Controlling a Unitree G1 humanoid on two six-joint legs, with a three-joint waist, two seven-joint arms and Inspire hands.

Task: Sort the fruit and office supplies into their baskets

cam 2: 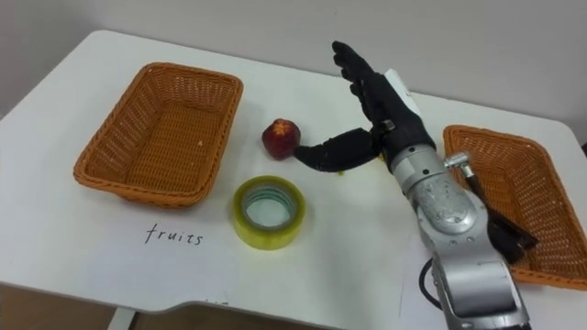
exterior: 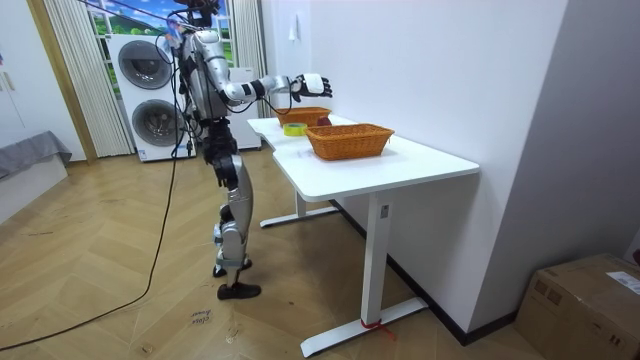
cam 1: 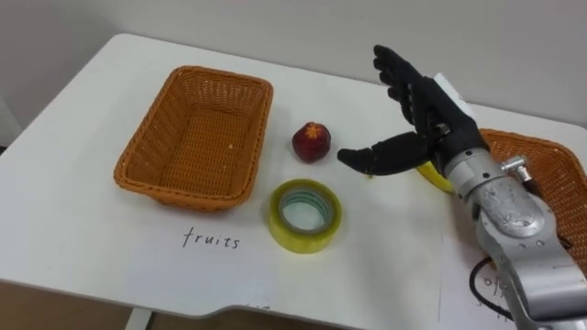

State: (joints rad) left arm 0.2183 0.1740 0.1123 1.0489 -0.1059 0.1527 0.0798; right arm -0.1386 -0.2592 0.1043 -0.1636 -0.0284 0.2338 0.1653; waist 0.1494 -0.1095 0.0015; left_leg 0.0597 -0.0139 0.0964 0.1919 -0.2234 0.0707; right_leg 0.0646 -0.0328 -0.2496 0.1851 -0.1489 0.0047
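Right hand (cam 1: 424, 112) hovers over the white table (cam 1: 83, 229), spread wide and holding nothing; fingers straight ahead, thumb poking out low towards the apple (cam 1: 312, 141), close to it but not touching. The red apple sits upright on the table between that thumb and the left basket (cam 1: 218, 77), which is empty, a handwritten label (cam 1: 211, 240) lying in front of it. The yellow tape roll (cam 1: 305, 214) lies flat just in front of the apple, apart from it. Something yellow (cam 1: 433, 177) peeks out from behind the wrist; I can't tell what it is. The right basket (cam 1: 555, 160) waits at the table's far right edge. In the room view the robot stands at the table's end, arm stretched out over it.

This looks like the reach for the apple, grasp not yet made. The next move calls for lowering the palm over the fruit and closing fingers and thumb around it without clipping the tape roll; then a short carry left into the empty basket.
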